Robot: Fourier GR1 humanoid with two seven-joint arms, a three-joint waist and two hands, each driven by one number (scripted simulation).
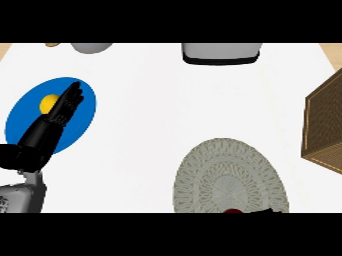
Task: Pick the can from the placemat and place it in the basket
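Placemat (229, 175) of grey woven fibre, round, lies at the lower middle of the white countertop (159, 100) in your head view. At its near edge, right where the view is cut off, you see a small dark red sliver (234, 211). That may be the can, though too little of it shows to be sure. Just beside it to the right, a bit of the black right hand (262, 211) shows at the same edge; you cannot tell whether it is released, clenched or grasping anything. The brown square wicker basket (333, 130) stands at the right edge of the countertop, apart from the placemat. Your left hand (47, 129) is at the left side, fingers straight and released, holding nothing. It is stretched over the round blue plate (22, 117), with its fingertips beside a small yellow round object (48, 102) on that plate. Along the far edge sit a grey rounded object (93, 47) and a white box-like thing with a black base (222, 52).
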